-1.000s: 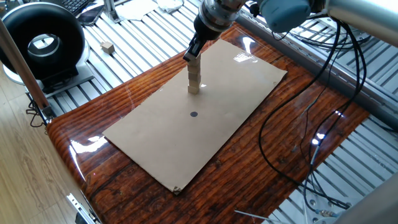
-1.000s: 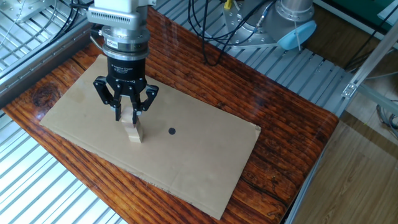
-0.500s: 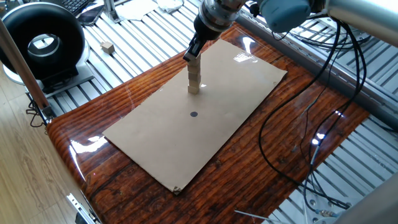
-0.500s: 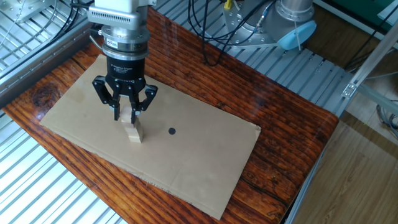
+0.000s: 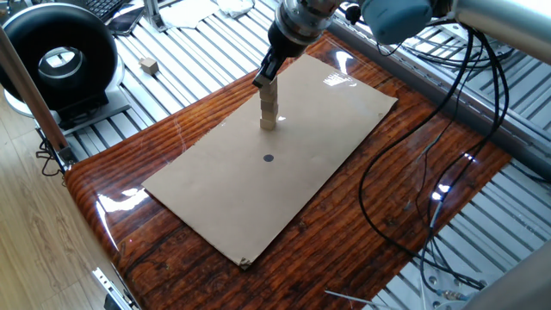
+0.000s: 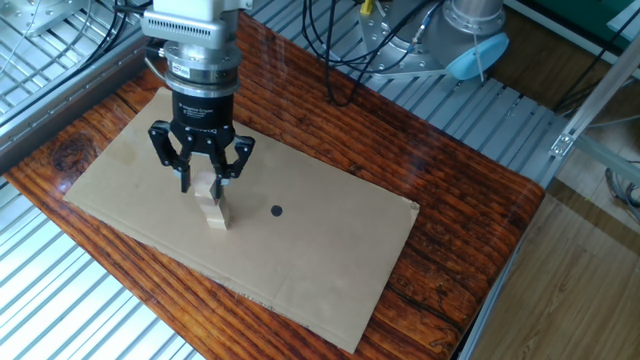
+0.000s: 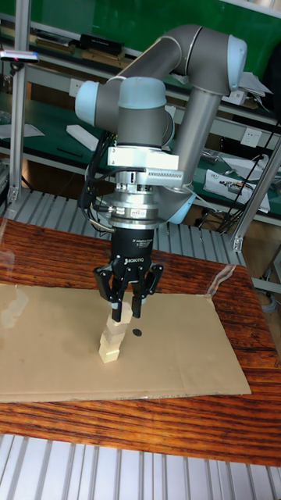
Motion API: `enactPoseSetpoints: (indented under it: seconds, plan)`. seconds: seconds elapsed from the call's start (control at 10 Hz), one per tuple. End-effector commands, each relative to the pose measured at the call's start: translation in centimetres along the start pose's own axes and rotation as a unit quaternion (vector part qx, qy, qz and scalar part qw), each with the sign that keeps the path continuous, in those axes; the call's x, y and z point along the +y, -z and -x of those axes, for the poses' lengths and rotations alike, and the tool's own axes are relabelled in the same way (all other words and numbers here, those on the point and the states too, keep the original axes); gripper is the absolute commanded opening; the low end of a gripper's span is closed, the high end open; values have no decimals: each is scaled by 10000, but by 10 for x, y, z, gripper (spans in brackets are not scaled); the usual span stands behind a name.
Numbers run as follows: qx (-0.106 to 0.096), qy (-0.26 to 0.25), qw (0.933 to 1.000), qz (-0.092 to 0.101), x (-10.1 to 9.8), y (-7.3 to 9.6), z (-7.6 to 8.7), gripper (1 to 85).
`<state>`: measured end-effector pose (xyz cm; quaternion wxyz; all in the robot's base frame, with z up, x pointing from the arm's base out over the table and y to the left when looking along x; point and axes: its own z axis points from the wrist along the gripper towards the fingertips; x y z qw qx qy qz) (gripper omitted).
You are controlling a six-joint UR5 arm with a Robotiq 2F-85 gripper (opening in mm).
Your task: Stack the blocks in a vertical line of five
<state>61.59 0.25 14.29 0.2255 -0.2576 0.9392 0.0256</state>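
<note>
On the worktop (image 6: 470, 200), the cardboard sheet (image 6: 320, 260) carries the stack of blocks (image 6: 212, 207) near the dark spot (image 6: 277, 211). The hand (image 6: 203, 184) has spread slightly (top block freed); the stack looks short of five.

I see pale tan wooden blocks (image 7: 110, 341) stacked in an upright, slightly uneven column (image 6: 211, 205) on the cardboard sheet (image 5: 284, 164); its top sits between the fingers. One more block (image 5: 149, 65) lies well apart, off the table.
</note>
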Motion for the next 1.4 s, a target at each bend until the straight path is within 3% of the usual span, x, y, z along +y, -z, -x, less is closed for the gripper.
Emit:
enactPoseSetpoints:
  seconds: [0.0, 0.1, 0.3, 0.4, 0.5, 0.7, 0.8, 0.9, 1.0, 1.3]
  plan:
    - [-65, 25, 10000, 58, 2, 2, 3, 667]
    - [-65, 124, 9999, 57, 1, 3, 3, 823]
    - [256, 356, 9990, 11, -12, 19, -8, 830]
    - [447, 345, 9984, 1, -17, 31, -13, 773]
    - [662, 324, 9973, -49, -23, 42, -17, 600]
    - [995, 187, 9949, -4, -30, 66, -18, 347]
    - [1114, 257, 9934, -29, -34, 75, -18, 270]
    - [1234, 301, 9915, -282, -45, 78, -19, 13]
    - [1255, 265, 9913, -308, -45, 75, -17, 10]
    - [1143, 136, 9934, -33, -40, 56, -9, 10]
